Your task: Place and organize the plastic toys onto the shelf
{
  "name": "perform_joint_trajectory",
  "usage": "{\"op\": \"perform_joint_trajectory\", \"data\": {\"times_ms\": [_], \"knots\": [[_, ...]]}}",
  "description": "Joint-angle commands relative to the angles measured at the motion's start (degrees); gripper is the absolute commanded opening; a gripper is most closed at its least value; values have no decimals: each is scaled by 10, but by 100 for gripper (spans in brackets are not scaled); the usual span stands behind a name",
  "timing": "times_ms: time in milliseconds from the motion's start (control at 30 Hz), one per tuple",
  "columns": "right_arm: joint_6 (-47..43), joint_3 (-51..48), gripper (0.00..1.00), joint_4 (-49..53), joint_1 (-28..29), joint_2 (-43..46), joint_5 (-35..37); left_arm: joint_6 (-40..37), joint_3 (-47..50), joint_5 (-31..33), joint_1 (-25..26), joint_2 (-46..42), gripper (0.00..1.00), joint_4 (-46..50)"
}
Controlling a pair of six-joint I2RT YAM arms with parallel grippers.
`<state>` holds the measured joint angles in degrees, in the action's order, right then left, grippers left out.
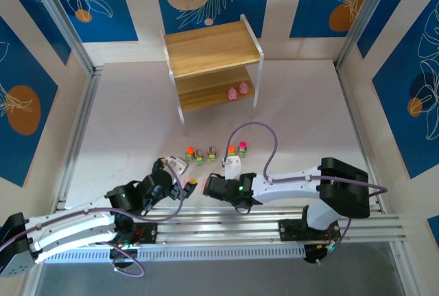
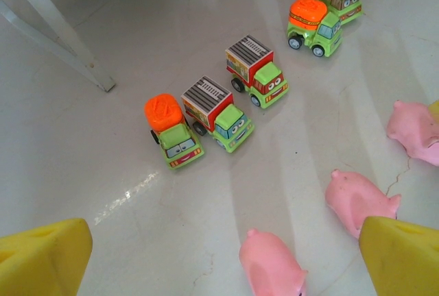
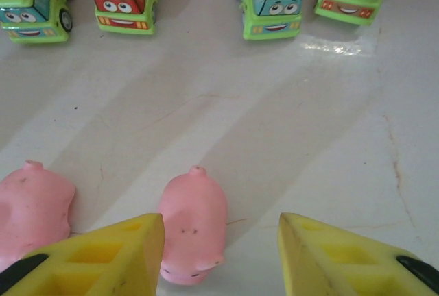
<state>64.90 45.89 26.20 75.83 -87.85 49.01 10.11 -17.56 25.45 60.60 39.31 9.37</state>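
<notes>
Right now the left gripper (image 2: 223,241) is open as wide as it can go, and it holds nothing. Its two yellow fingers (image 2: 41,262) sit far apart over the white table (image 2: 89,173). One pink pig (image 2: 271,267) lies between them, close in. A second pig (image 2: 360,200) lies just ahead of one fingertip. A third pig (image 2: 415,131) is a bit farther out on that same side. Farther ahead of this hand, five little green trucks (image 2: 216,114) stand in a bent row. Two have orange tops, two carry striped boxes, and the last one has a pink top. Far ahead on the other side is a thin white leg (image 2: 62,35) of the shelf (image 1: 212,46).

The right gripper (image 3: 221,224) is about half open and holds nothing too. A pig (image 3: 192,227) lies in its gap, close against one finger and apart from the other. I cannot tell if it touches. Another pig (image 3: 34,210) lies just outside that first finger. Ahead of this hand, four trucks (image 3: 271,1) stand side by side with their faces turned to it.

From above, the shelf stands well ahead of both hands, past the trucks. Two more pigs (image 1: 238,92) sit side by side on its lower board.
</notes>
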Motion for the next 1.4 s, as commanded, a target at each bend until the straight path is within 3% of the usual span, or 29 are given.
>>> {"op": "perform_joint_trajectory", "data": {"times_ms": [0, 433, 833, 1367], "knots": [[26, 20, 48, -4, 10, -17, 1, -3, -15, -6, -5, -6, 100, -8], [71, 53, 48, 47, 9, -67, 13, -2, -12, -4, -5, -15, 100, -7], [99, 37, 48, 76, 23, -28, 43, -2, -12, -4, -5, -19, 100, -7], [81, 48, 50, 48, 25, -66, 24, -2, -9, -4, -5, -24, 100, -7]]}}
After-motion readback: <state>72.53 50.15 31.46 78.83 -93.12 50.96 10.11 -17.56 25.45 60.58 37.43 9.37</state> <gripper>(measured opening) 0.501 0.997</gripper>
